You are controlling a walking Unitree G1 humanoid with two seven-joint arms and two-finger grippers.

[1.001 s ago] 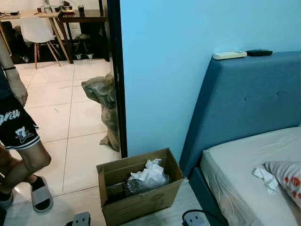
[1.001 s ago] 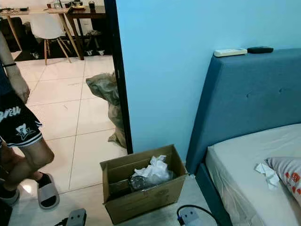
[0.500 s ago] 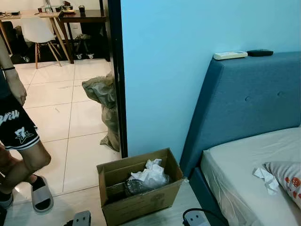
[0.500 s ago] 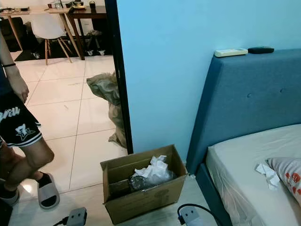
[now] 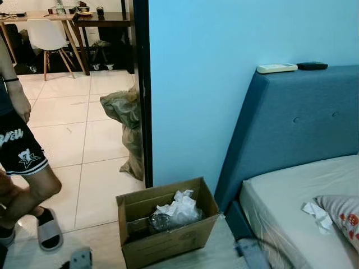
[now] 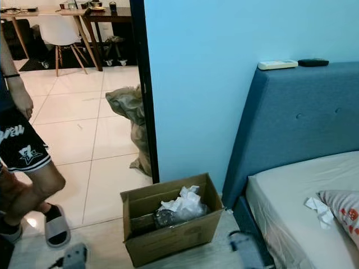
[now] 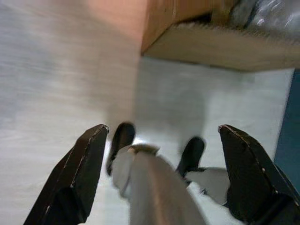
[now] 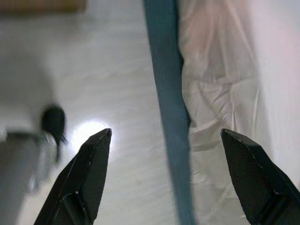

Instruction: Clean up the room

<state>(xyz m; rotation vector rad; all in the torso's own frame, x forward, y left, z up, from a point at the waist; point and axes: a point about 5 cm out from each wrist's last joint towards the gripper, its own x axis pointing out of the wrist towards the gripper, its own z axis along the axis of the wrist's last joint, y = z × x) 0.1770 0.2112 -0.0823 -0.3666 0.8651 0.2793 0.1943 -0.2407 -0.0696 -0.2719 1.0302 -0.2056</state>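
An open cardboard box (image 5: 166, 227) stands on the floor by the blue wall, holding crumpled white paper (image 5: 180, 206) and clear plastic. A crumpled white tissue (image 5: 316, 214) lies on the bed's sheet (image 5: 280, 196) beside a patterned pillow (image 5: 343, 212). My left gripper (image 7: 161, 129) hangs open over the pale floor near the box's corner (image 7: 154, 35). My right gripper (image 8: 166, 133) is open above the floor beside the bed's blue edge (image 8: 166, 93). Both arms show blurred at the bottom of the eye views, the left arm (image 5: 80, 259) and the right arm (image 5: 250, 255).
A person (image 5: 19, 151) in black shorts and grey slippers stands at the left. A brownish sack (image 5: 128, 120) leans in the doorway by the dark door frame (image 5: 141, 95). Two remotes (image 5: 276, 68) lie on the blue headboard (image 5: 291, 123). A table and white chair (image 5: 45, 36) stand far back.
The view has shifted slightly. My right arm has swung to the right toward the bed's edge and my left arm to the left, both blurred. The person has stayed in about the same place.
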